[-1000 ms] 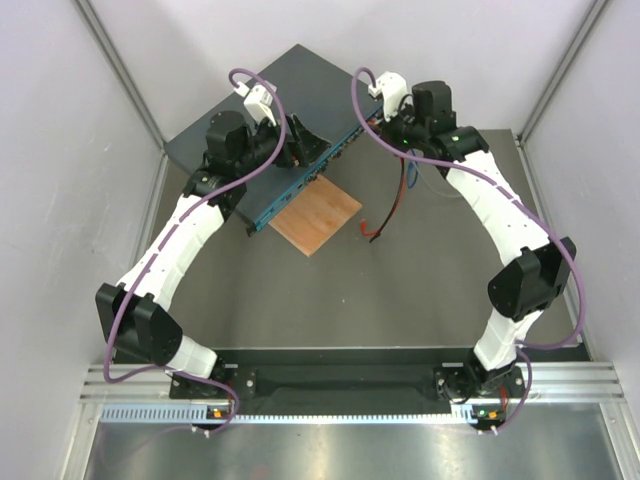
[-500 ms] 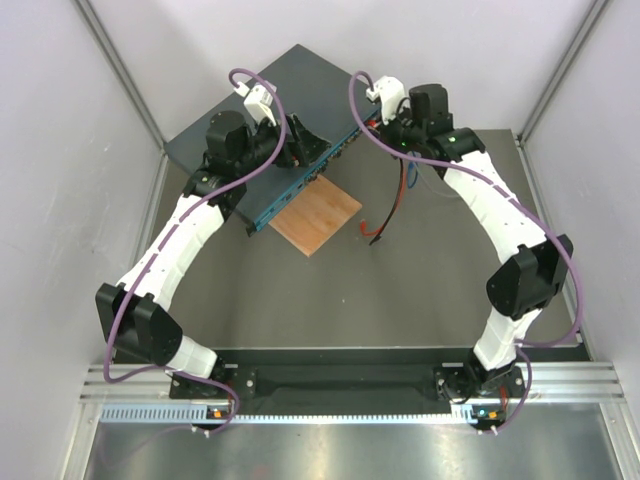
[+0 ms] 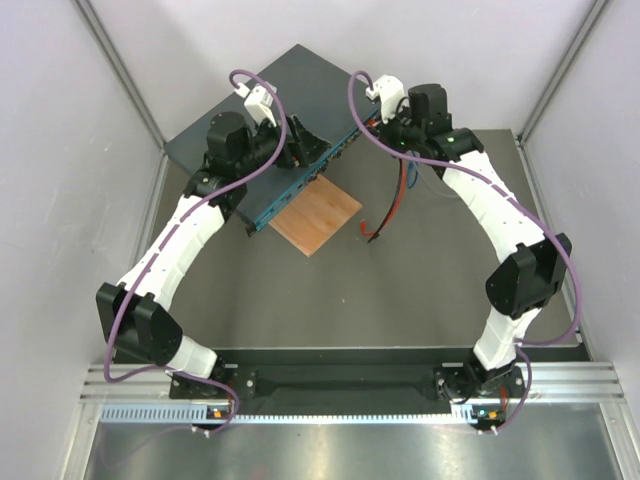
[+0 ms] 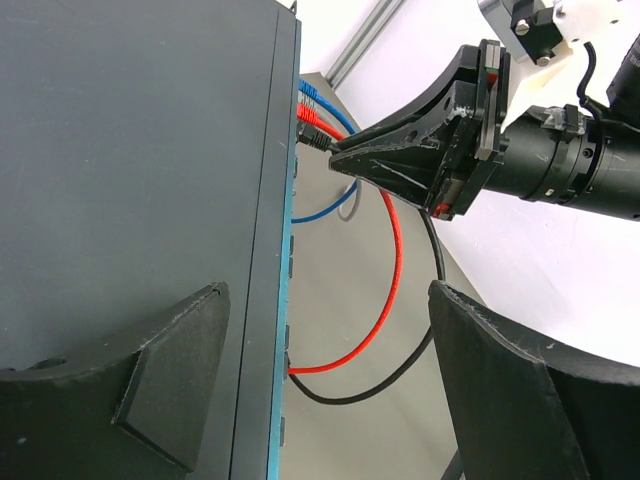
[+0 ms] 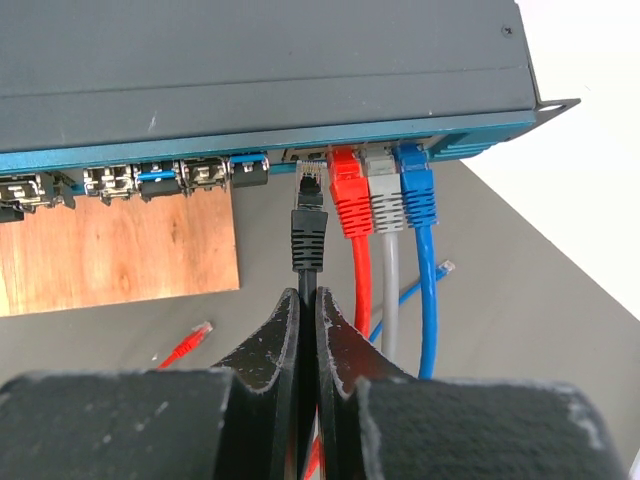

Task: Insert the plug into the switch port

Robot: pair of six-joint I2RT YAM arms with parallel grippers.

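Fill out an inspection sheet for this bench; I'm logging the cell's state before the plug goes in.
Surface: dull grey table, no spills seen.
Job's things: switch at the far side; black plug points at the free socket beside the red cable, not yet seated.
Clutter: wooden board just in front of the switch.
Grippers: right claw shut on the black plug's cord; left claw open, straddling the switch's front edge.
Cables: red cable, grey cable and blue cable plugged in side by side; loose red end on the table.
Surroundings: pale walls on three sides.
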